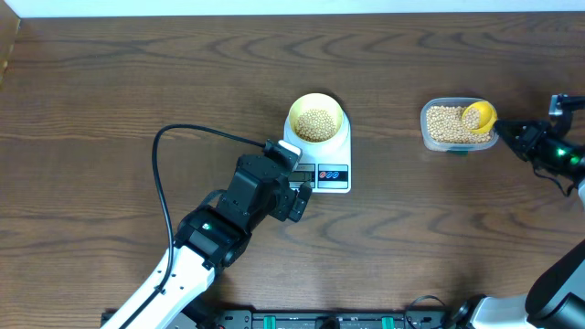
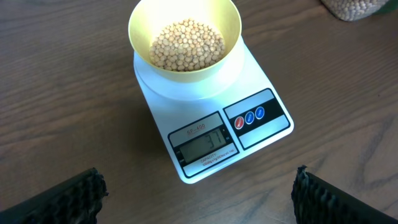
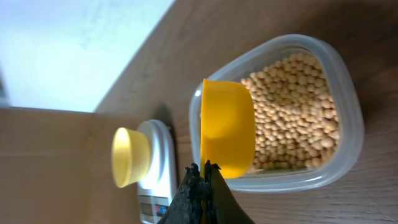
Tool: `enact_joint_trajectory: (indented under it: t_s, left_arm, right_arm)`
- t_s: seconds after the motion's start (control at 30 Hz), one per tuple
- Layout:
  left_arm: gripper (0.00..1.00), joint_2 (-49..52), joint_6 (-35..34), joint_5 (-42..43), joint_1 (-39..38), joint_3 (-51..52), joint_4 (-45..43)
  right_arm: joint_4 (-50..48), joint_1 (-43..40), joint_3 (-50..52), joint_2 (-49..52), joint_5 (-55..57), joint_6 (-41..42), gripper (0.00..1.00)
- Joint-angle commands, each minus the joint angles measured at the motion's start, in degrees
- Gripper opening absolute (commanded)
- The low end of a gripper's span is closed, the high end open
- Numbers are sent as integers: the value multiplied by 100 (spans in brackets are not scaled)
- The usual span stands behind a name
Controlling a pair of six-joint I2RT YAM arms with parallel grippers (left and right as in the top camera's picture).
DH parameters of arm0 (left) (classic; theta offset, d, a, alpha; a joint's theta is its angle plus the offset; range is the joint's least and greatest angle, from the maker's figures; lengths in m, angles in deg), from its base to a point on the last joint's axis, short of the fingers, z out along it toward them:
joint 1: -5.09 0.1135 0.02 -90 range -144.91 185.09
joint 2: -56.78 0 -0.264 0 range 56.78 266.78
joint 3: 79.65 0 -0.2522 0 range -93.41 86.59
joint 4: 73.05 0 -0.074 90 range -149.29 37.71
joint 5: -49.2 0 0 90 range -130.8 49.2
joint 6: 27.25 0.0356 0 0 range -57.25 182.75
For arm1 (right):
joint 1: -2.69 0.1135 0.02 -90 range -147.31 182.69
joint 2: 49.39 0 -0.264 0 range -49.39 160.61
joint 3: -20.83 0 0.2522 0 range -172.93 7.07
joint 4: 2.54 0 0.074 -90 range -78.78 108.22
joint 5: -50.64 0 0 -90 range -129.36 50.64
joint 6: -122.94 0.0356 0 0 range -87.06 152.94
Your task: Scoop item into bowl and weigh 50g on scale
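Bowl (image 1: 316, 119) sitting on scale (image 1: 329, 174), part-filled with beans (image 2: 186, 45); display (image 2: 206, 142) showing roughly 31, short of 50. Right fingers (image 3: 189, 199) pinching spoon (image 3: 227, 127) handle over tub (image 3: 348, 124), at scale's 3 o'clock. Left fingers (image 2: 68, 196) hanging spread at scale's 7 o'clock. More scooping needed.

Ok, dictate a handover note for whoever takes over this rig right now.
Left gripper open, empty, in front of the scale.
Right gripper shut on the handle of the yellow spoon, spoon head above the clear tub of beans.
Bowl sits on the scale, holding beans; display appears to read 31.
Left to do: scoop more beans into the bowl until it shows 50.
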Motion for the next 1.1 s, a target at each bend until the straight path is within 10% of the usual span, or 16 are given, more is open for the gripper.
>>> enact_joint_trajectory:
  t_s: [0.0,1.07]
  left_arm:
    - [98,11,-90,-68,24,-9,-22]
    - [98,11,-90,-68,24,-9,-22]
  right_arm:
    - [-7,-146,0,28,-691,79,1]
    - [-20,-170,0,28,-848,76,1]
